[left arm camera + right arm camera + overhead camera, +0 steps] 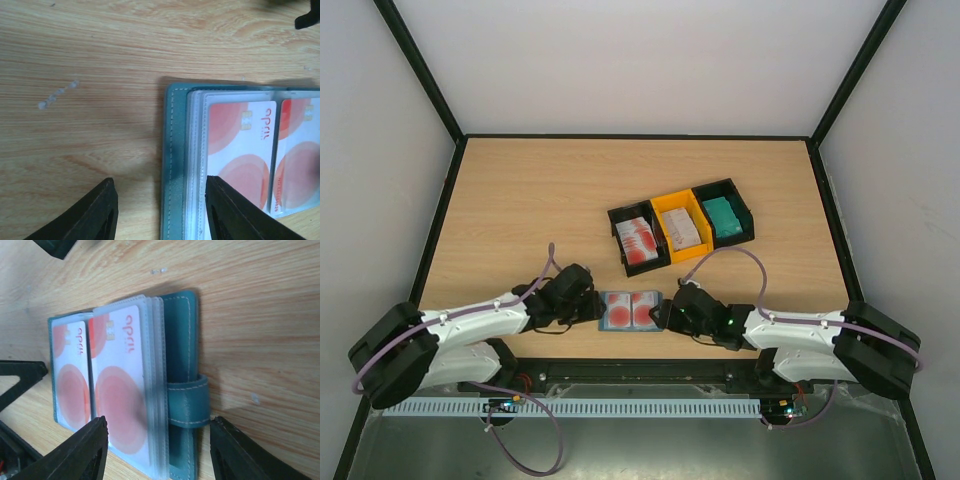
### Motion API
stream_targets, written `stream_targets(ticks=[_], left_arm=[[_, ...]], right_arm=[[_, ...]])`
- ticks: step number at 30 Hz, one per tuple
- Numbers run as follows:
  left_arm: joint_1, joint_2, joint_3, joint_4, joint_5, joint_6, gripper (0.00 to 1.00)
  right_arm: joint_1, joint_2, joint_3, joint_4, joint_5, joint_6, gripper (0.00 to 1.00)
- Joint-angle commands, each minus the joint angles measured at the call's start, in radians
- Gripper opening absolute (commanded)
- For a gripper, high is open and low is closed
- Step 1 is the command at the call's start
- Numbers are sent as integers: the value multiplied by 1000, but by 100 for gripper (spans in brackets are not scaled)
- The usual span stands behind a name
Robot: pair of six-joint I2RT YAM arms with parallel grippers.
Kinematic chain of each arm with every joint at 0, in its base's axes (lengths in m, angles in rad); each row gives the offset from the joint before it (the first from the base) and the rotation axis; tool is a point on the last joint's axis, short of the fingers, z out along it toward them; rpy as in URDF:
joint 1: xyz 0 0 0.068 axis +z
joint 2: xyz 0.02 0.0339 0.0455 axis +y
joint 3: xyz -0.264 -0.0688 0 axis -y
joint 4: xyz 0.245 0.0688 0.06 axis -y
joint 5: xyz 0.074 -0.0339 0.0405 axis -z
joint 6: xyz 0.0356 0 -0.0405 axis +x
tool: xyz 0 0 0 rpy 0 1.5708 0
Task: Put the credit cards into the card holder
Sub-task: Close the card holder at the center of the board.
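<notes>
Close to the wooden table's [520, 200] near edge, within white walls [640, 60], the card holder [182, 330] is laid flat between the left gripper [160, 181] and right gripper [159, 421], both held open.

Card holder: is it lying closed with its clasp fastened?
No, the card holder lies open, two red-and-white cards showing inside.

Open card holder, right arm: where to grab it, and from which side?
Take the card holder by its right cover's edge, at the clasp tab, coming in low from the right. It lies open and flat, so likely only that rim gives a lip, and the tab juts past it. It sits between the open fingers of the right gripper.
</notes>
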Motion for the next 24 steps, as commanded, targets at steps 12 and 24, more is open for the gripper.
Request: stream_targets(ticks=[12, 24], left_arm=[[5, 105, -44, 96, 103, 22, 35], [6, 117, -32, 90, 75, 27, 35]], right_arm=[[-66, -9, -98, 322, -159, -26, 52], [-66, -32, 45, -82, 100, -117, 50]])
